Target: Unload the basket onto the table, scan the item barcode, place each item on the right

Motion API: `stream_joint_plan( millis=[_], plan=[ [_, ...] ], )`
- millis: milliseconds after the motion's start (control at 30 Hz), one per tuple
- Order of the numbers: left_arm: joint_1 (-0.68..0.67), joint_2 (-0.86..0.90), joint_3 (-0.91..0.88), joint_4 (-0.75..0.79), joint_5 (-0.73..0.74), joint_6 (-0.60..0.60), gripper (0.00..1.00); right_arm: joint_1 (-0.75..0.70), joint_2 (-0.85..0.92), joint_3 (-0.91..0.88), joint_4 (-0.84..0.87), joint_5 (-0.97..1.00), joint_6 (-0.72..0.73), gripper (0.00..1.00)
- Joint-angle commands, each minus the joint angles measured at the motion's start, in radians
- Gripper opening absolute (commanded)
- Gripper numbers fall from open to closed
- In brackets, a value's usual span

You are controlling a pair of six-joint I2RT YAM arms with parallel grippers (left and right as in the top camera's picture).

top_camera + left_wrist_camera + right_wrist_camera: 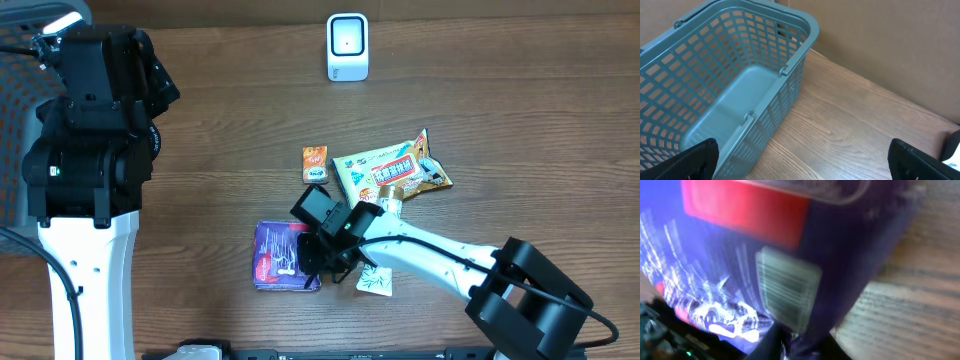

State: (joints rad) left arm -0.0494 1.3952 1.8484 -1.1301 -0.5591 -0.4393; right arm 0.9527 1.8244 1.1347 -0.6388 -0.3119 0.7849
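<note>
The item is a flat purple package (pixel 280 255) lying near the table's front edge. Up close it fills the right wrist view, with a red patch and a white barcode label (pixel 787 287) on its upper face. My right gripper (pixel 320 252) sits at the package's right edge, and its jaws (pixel 800 342) are shut on that edge. A white scanner (pixel 347 47) stands upright at the back of the table. My left gripper (pixel 807 162) hangs open and empty over bare wood beside a basket.
A teal plastic basket (pixel 795 65) stands to the left of the left gripper. A small orange box (pixel 316 163), a yellow-green snack bag (pixel 390 175) and a white tube (pixel 375 282) lie close round the right arm.
</note>
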Motion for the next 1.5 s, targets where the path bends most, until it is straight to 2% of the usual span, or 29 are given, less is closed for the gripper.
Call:
stream_joint_plan(
  millis=[0, 100, 233, 433, 600, 767, 800, 833, 900, 933, 1067, 1133, 1200, 1333, 1400, 1467],
  plan=[
    [0.006, 0.002, 0.01, 0.0, -0.021, -0.01, 1.0, 0.007, 0.006, -0.02, -0.008, 0.02, -0.036, 0.04],
    [0.006, 0.002, 0.01, 0.0, -0.021, -0.01, 1.0, -0.001, 0.006, 0.003, -0.031, 0.02, -0.149, 0.04],
    [0.006, 0.003, 0.01, 0.0, -0.021, -0.01, 1.0, -0.033, 0.006, 0.085, -0.14, 0.043, -0.384, 0.04],
    [0.006, 0.009, 0.01, 0.001, -0.021, -0.01, 1.0, -0.103, 0.006, 0.291, -0.38, 0.248, -0.694, 0.04],
    [0.006, 0.024, 0.01, 0.0, -0.021, -0.01, 1.0, -0.118, 0.006, 0.393, -0.381, 0.263, -0.912, 0.04],
    [0.006, 0.05, 0.01, -0.003, -0.021, -0.01, 1.0, -0.118, 0.007, 0.398, -0.346, 0.263, -1.042, 0.04],
    [0.006, 0.056, 0.01, -0.002, -0.021, -0.01, 1.0, -0.118, 0.007, 0.398, -0.337, 0.264, -1.059, 0.07],
    [0.006, 0.061, 0.01, -0.002, -0.021, -0.01, 1.0, -0.118, 0.007, 0.398, -0.327, 0.271, -1.072, 0.2],
    [0.006, 0.071, 0.01, -0.002, -0.022, -0.01, 1.0, -0.118, 0.007, 0.398, -0.308, 0.302, -1.069, 0.8],
    [0.006, 0.075, 0.01, -0.002, -0.022, -0.011, 1.0, -0.118, 0.006, 0.399, -0.305, 0.312, -1.064, 1.0],
    [0.006, 0.082, 0.01, 0.005, -0.026, -0.011, 1.0, -0.119, 0.006, 0.442, -0.365, 0.318, -0.896, 1.0],
    [0.006, 0.082, 0.01, 0.008, -0.026, -0.011, 1.0, -0.125, 0.005, 0.46, -0.403, 0.305, -0.752, 1.0],
    [0.006, 0.082, 0.01, 0.011, -0.024, -0.011, 1.0, -0.138, 0.005, 0.457, -0.406, 0.179, -0.64, 1.0],
    [0.006, 0.082, 0.01, 0.009, -0.025, -0.011, 1.0, -0.15, 0.005, 0.403, -0.298, -0.067, -0.616, 1.0],
    [0.006, 0.082, 0.01, 0.005, -0.026, -0.01, 1.0, -0.153, 0.005, 0.37, -0.254, -0.05, -0.525, 1.0],
    [0.006, 0.082, 0.01, 0.001, -0.028, -0.01, 1.0, -0.166, 0.005, 0.34, -0.253, 0.023, -0.375, 1.0]
  ],
)
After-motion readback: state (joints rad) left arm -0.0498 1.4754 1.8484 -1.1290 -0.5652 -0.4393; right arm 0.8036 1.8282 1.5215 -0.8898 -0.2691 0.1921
